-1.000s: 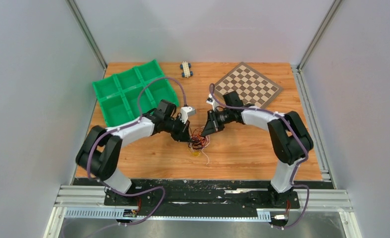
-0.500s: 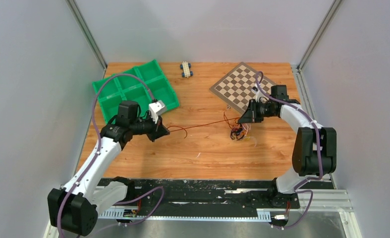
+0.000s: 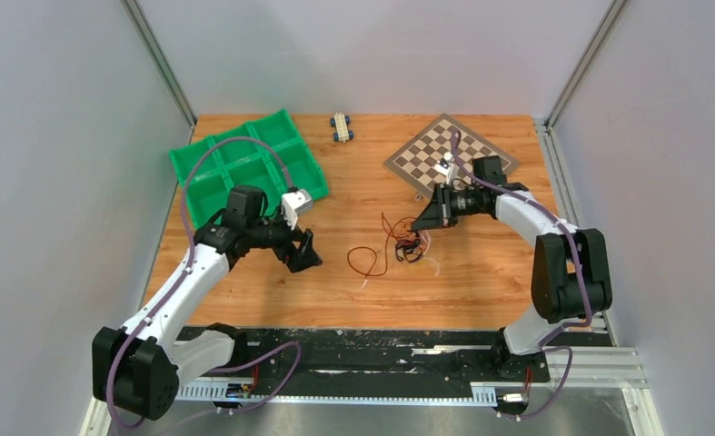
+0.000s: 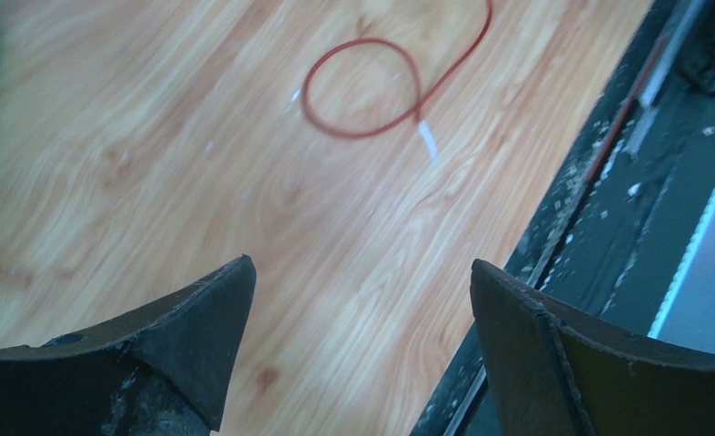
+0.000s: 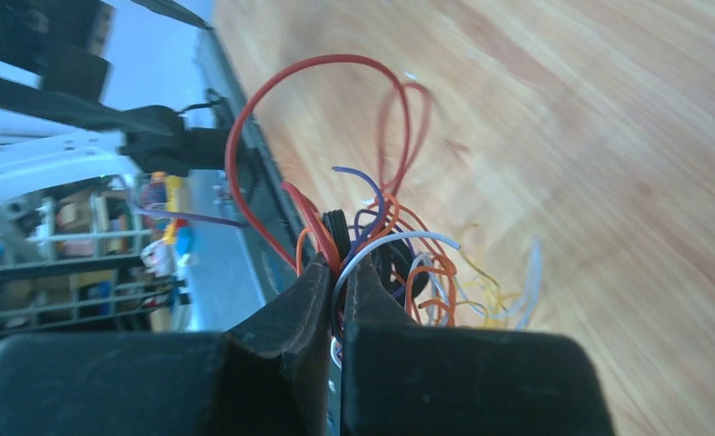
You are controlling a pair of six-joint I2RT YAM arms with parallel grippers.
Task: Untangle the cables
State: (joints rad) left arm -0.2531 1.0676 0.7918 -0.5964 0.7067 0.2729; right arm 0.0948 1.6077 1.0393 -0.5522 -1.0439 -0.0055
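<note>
**While One Gripper Pins the Knot, a Red Loop Lies Apart**

As the right gripper (image 3: 423,221) clamps its jaws on the knot of cables (image 3: 406,247) at mid-table, just in front of the chessboard (image 3: 451,156), the left gripper (image 3: 303,257) hangs wide and empty over the wood below the green tray (image 3: 244,173). A red wire (image 3: 367,261) curls in a loop on the table (image 3: 481,291) between them, just beside the knot. Whether its far end is free cannot be told.

The sound move looks to be pinning the knot, bringing the open jaws down on a single strand at the clump's edge, and drawing it out low and slowly, so loops slide rather than tighten.

The count is two grippers, one knot and one loop apart. Red, orange, white, yellow, black and purple strands show, too tangled to number. There is also one tray, one chessboard and one small block (image 3: 341,126).
</note>
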